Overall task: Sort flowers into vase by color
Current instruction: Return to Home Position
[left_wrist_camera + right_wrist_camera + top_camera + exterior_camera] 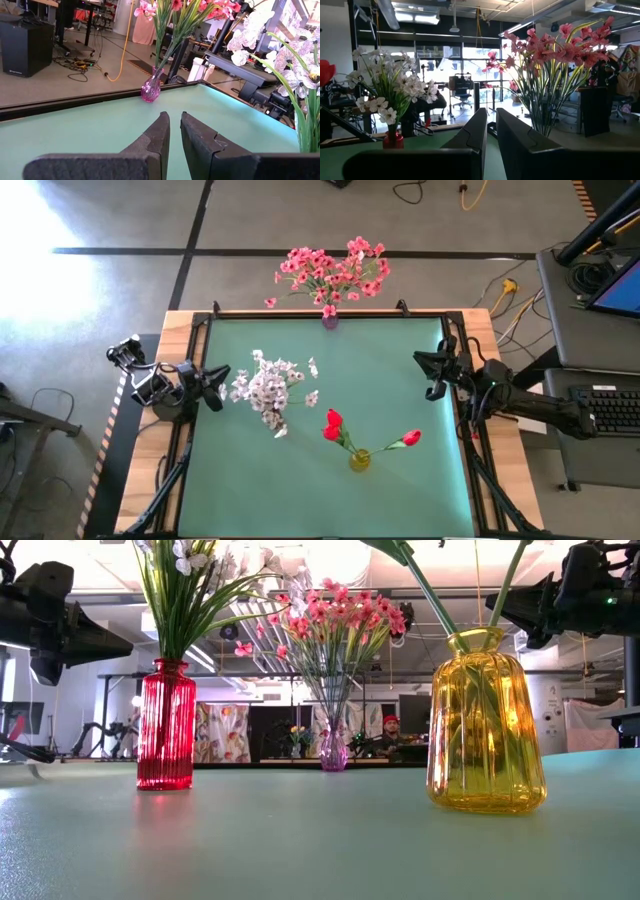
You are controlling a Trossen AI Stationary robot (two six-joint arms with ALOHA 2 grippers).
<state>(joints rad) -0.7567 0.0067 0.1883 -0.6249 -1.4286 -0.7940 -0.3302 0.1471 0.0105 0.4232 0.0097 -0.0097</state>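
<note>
Three vases stand on the green table. A red vase holds the white blossoms left of the middle. A yellow vase near the middle holds two red buds on green stems. A small purple vase at the far edge holds the pink blossoms. My left gripper hangs above the table's left side, just left of the white blossoms, its fingers close together on nothing. My right gripper hovers at the right side, likewise shut and empty.
Bare green table lies between the vases and the right arm, and along the near edge. A raised dark rim borders the far edge. A desk with a keyboard stands beyond the right side. A person sits far behind.
</note>
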